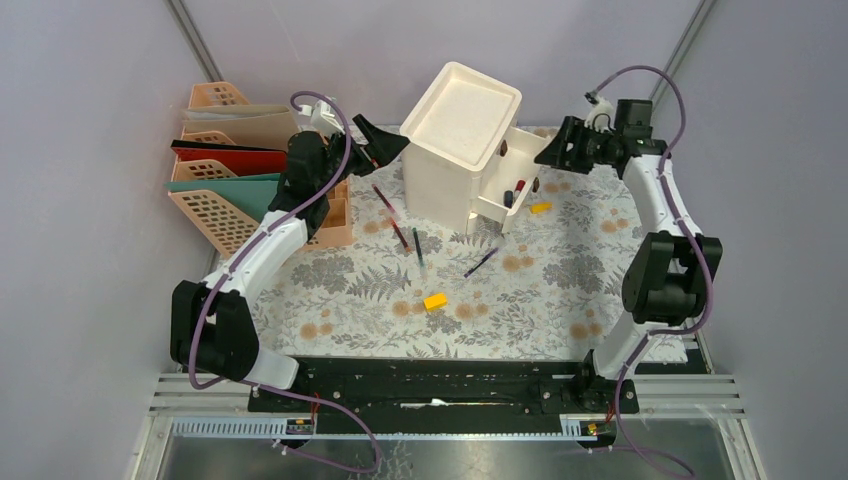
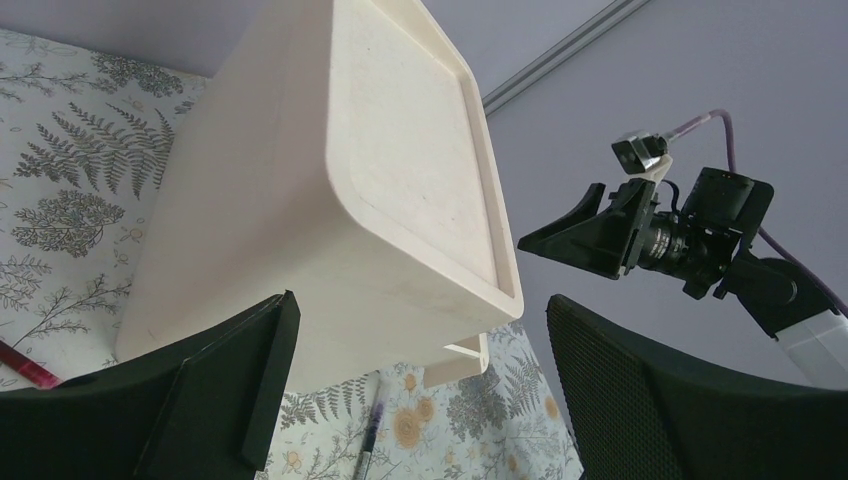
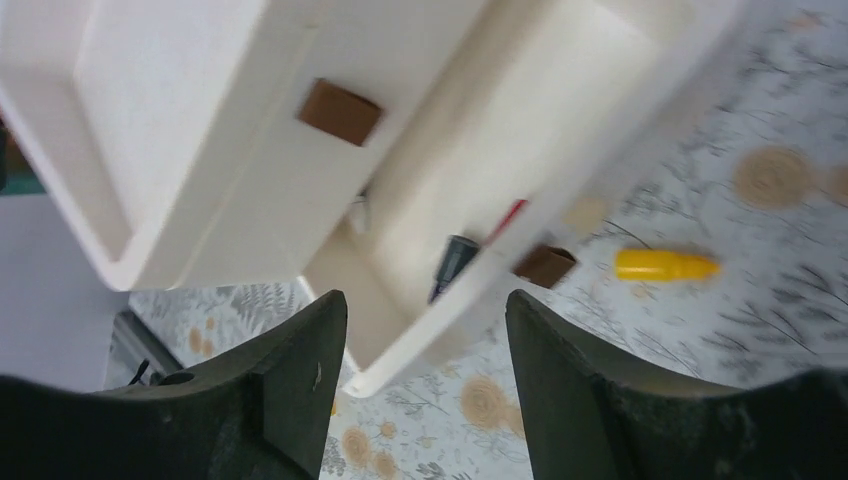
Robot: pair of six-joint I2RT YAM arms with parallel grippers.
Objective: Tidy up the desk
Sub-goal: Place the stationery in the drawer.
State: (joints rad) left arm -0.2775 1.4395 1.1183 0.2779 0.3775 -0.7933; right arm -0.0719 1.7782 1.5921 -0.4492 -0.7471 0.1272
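- Fern-print desk (image 1: pixel 560 300) fills the space between grey walls (image 1: pixel 90 250); pens (image 1: pixel 417 245) lie mid-desk, long axes running near-to-far.
- Drawer box (image 1: pixel 465 140) stands at the back; its open drawer (image 1: pixel 497 208) holds two pens.
- Right gripper (image 1: pixel 550 152), jaws apart and empty, hovers just beside that drawer, the nearer arm.
- Left gripper (image 1: pixel 385 140), spread wide, empty, hangs left of the box.

Desk surface, contents noted.
The desk (image 1: pixel 560 300) carries a cream drawer unit (image 1: pixel 455 150), peach file racks (image 1: pixel 215 200), a red pen (image 1: pixel 383 203), a dark pen (image 1: pixel 418 246) and a yellow block (image 1: pixel 435 301).
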